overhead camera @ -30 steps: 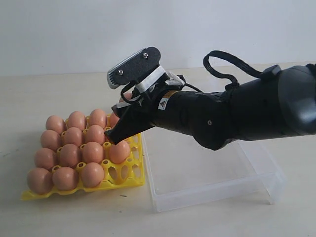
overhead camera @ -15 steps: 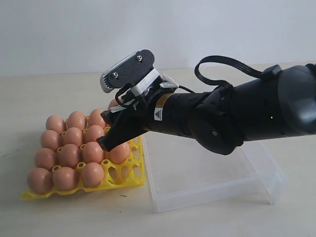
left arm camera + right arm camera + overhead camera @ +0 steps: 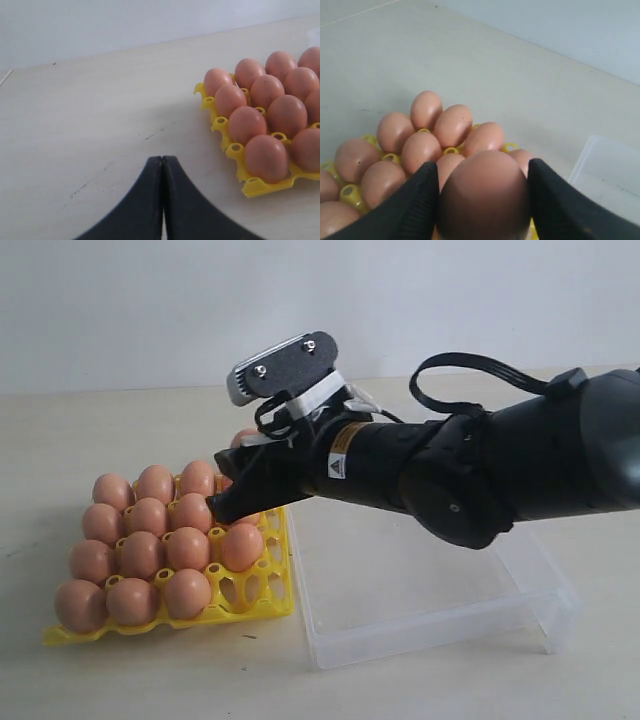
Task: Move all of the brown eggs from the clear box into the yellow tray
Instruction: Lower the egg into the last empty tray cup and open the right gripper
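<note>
Black and pressed fully together with nothing between its tips, the left end effector [image 3: 161, 165] hangs over bare worktop [image 3: 75, 110] just off the outer side of the yellow tray [image 3: 268, 595]. It is apparently kept clear so the other arm has the run of the cups. The tray is nearly full. The brown eggs [image 3: 140, 554] each stand in their own round cup, which keeps them from rolling or knocking together. A vacant cup shows at the near right corner.

Over that right-hand column, the right end effector [image 3: 222, 508] reaches across from the right. Its fingers are parted just enough to clamp the flanks of the held egg [image 3: 483, 192], and it is carried above the seated eggs, seemingly to avoid striking them before it goes down into a free cup.

The clear box [image 3: 420, 585] lies just beside the tray on the right. No egg shows in its visible part, though the arm hides some of it. The job looks close to done.
</note>
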{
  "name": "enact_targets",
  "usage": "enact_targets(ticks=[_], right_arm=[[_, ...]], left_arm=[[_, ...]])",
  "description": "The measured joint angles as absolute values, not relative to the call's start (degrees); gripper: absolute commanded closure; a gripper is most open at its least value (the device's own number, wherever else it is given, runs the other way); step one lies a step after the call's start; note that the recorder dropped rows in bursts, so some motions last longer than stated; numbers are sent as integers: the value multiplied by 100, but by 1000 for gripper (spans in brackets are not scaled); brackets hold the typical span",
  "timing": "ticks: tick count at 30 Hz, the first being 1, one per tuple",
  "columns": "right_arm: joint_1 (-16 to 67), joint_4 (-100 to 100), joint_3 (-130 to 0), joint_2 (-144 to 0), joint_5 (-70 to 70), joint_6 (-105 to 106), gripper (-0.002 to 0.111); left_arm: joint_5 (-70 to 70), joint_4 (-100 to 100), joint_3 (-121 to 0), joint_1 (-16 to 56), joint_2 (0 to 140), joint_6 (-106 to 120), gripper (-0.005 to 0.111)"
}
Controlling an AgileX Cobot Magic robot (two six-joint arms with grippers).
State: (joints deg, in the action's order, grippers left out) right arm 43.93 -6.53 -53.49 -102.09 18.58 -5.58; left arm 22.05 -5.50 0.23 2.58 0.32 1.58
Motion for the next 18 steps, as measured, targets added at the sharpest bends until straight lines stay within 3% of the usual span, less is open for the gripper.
enact_targets(ticks=[18], right_arm=[[4339, -918, -3727, -9894, 5000, 0, 108]], left_arm=[[2205, -550, 23, 258, 32, 158, 107]])
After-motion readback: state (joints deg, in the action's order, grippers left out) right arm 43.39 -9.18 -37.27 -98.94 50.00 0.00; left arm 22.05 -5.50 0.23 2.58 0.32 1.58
